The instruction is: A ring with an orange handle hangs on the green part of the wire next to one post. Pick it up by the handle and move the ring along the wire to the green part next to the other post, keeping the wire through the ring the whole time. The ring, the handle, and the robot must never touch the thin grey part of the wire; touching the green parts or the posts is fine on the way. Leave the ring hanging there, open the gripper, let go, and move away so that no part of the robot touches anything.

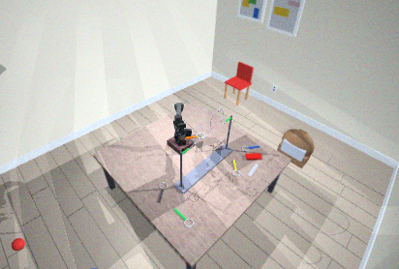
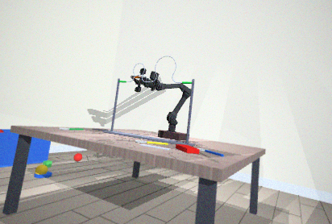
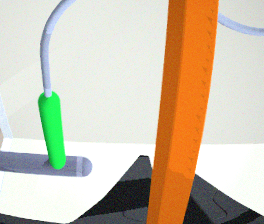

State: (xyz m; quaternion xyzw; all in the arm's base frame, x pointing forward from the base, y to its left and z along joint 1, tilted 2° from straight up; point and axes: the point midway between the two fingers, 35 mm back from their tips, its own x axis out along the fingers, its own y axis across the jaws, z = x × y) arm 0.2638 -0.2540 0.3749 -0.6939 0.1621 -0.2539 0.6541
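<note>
The gripper (image 1: pixel 186 136) (image 2: pixel 139 77) (image 3: pixel 153 165) grips the orange handle (image 1: pixel 192 137) (image 2: pixel 137 77) (image 3: pixel 184 100), seemingly near the grey wire (image 1: pixel 211 123) (image 2: pixel 176 64) (image 3: pixel 45 50).
</note>
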